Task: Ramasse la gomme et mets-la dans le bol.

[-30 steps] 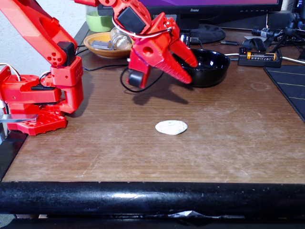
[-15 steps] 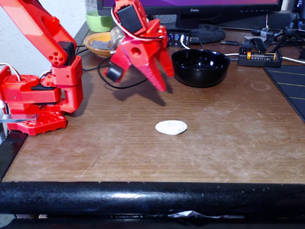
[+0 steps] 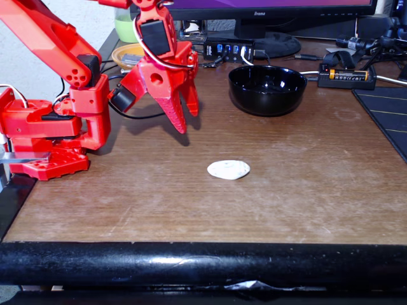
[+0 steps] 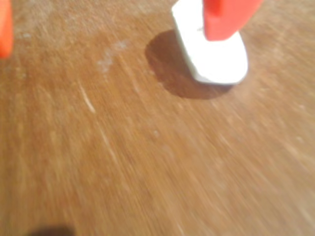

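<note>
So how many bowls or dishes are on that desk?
2. A black bowl sits toward the back, right of the red claw in the fixed view. An orange dish sits at the back left, partly hidden behind the arm, so more could be hidden.

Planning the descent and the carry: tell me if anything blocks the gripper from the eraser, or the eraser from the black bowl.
Nothing visible does. In the fixed view the gripper hangs above bare wood, up and left of the eraser. Only open tabletop lies between the eraser and the black bowl. The bowl looks empty.
</note>
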{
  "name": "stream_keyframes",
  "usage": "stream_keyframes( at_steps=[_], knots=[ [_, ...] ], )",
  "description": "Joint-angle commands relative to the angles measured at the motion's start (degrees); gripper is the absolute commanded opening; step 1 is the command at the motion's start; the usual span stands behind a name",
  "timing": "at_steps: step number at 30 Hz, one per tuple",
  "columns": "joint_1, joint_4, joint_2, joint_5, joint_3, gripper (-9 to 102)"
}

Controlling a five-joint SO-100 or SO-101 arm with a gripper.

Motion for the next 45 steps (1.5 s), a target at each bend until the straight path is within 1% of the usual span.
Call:
stream_keyframes(
  at_steps=[1, 6, 12, 17, 26, 32, 35, 38, 42, 45],
  knots=[
    [-0.44, -2.64, -0.97, 0.70, 0.00, 22],
    [0.18, -8.96, -5.71, 1.14, -2.29, 22],
    [2.29, -10.55, -19.07, 2.99, -11.60, 21],
    [4.04, -12.92, -22.68, 1.93, -13.27, 22],
    [6.94, -15.29, -31.73, 1.93, -21.09, 23],
    [7.65, -12.74, -38.67, 3.60, -30.41, 23],
    [8.09, -13.71, -39.38, 3.25, -30.76, 23],
    [8.44, -12.92, -40.43, 3.08, -32.34, 23],
    [10.20, -14.41, -42.63, 2.20, -33.75, 23],
    [11.78, -13.89, -44.47, 1.76, -36.04, 23]
  ],
)
